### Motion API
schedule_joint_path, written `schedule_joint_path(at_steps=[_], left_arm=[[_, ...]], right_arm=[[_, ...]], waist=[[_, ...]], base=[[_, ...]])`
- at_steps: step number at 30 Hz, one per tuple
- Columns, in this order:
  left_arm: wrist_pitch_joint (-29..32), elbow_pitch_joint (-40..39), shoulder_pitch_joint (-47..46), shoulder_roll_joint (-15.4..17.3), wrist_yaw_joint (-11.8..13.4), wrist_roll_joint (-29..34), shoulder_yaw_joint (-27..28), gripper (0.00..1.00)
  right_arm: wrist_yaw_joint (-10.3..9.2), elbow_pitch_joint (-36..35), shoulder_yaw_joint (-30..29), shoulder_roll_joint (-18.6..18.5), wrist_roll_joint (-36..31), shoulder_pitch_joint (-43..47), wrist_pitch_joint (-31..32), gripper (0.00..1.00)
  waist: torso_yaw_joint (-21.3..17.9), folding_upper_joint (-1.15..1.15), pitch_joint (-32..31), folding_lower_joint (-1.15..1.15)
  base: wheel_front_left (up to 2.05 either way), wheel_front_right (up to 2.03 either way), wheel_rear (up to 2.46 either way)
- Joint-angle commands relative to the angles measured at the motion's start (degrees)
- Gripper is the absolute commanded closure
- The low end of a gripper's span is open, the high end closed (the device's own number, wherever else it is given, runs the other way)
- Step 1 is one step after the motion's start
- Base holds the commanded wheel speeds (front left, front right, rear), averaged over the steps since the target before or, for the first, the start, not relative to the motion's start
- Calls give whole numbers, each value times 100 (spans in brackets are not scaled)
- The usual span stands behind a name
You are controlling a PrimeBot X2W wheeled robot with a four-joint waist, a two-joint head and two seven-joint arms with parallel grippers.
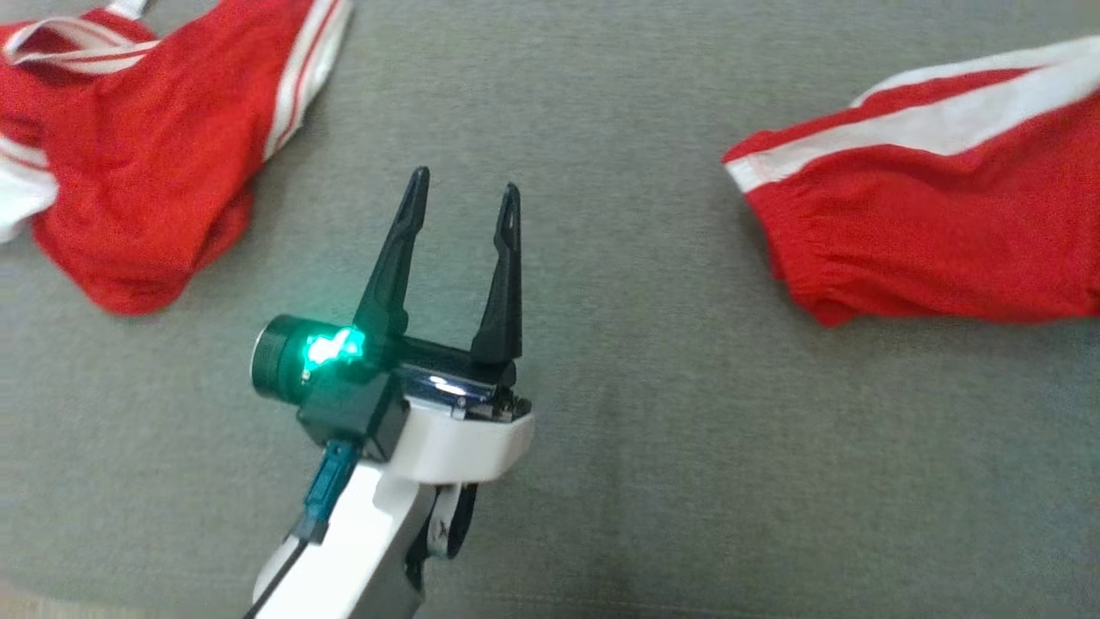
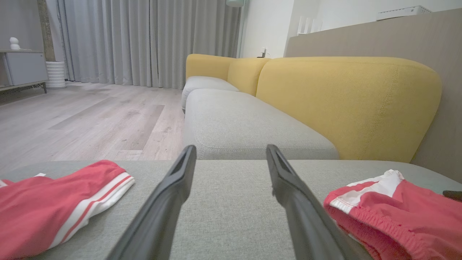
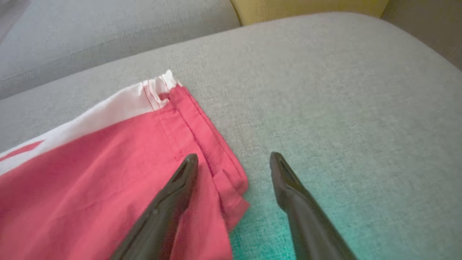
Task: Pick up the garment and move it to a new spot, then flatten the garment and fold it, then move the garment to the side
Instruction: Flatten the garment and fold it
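Observation:
The garment is red fabric with white stripes. It shows as two pieces on the grey cushion (image 1: 619, 481): one bunched at the upper left (image 1: 146, 172), one with an elastic hem at the right (image 1: 928, 232). I cannot tell whether they join. My left gripper (image 1: 466, 180) hovers open between them, touching neither. The left wrist view has the open left gripper (image 2: 231, 148) with red fabric to its left (image 2: 43, 206) and right (image 2: 397, 216). My right gripper (image 3: 234, 156) is open above the corner of the red fabric (image 3: 108, 173), one finger over the cloth, the other over bare cushion.
Past the cushion's far edge stands a sofa with grey seats (image 2: 245, 126) and yellow backrests (image 2: 346, 104). Wooden floor (image 2: 90, 119), grey curtains (image 2: 144, 39) and a low cabinet (image 2: 21, 68) lie beyond. A wall panel (image 2: 447, 108) borders the cushion on the right of the left wrist view.

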Motion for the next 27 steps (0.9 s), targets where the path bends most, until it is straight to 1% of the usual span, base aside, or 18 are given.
schedule_joint_path(at_steps=[1, 2, 3, 4, 5, 7, 12, 17, 21, 22, 24, 27], left_arm=[[-23, -295, 30, -18, -62, 137, 288, 0], [-23, -324, 83, -40, -104, 180, 329, 0], [-23, -340, 123, -61, -145, 216, 371, 0], [-23, -354, 148, -81, -178, 262, 413, 0], [-23, -366, 167, -102, -205, 308, 455, 0], [-23, -366, 208, -138, -256, 387, 534, 0], [-23, -246, 345, -200, -417, 509, 649, 0], [-23, -128, 553, -260, -500, 562, 796, 0], [-23, -69, 648, -288, -590, 589, 825, 0], [-23, -28, 697, -300, -635, 606, 856, 0], [-23, -8, 721, -305, -657, 612, 872, 0], [-24, 49, 781, -326, -731, 625, 895, 0]], right_arm=[[-5, -21, 27, -202, 129, 173, 181, 0], [-5, 38, 30, -182, 196, 167, 309, 0], [-5, 67, 40, -154, 274, 154, 420, 30], [-5, 83, 43, -130, 352, 142, 506, 66], [-5, 87, 52, -116, 406, 131, 552, 100], [-5, 98, 69, -124, 401, 112, 497, 100], [-5, 225, -47, -91, 329, 150, 124, 100], [-5, 365, -185, -164, 376, 508, 12, 100], [-5, 347, -295, -199, 469, 730, -95, 100], [-5, 149, -280, -153, 540, 791, -208, 100], [-5, 21, -255, -112, 577, 800, -252, 100], [-5, -451, -66, -35, 554, 814, -385, 100]], waist=[[172, 0, -9, 1], [197, 0, -12, 1], [211, 0, -16, 1], [220, 0, -22, 1], [217, 0, -31, 1], [174, 0, -75, 1], [-37, 0, -294, 1], [-302, 0, -576, 1], [-399, 0, -697, 1], [-457, 0, -773, 1], [-488, 0, -811, 1], [-557, 0, -923, 1]], base=[[0, 0, 0], [0, 0, 0], [0, 0, 0], [0, 0, 0], [0, 0, 0], [0, 0, 0], [0, 0, 0], [0, 0, 0], [0, 0, 0], [0, 0, 0], [0, 0, 0], [0, 0, 0]])
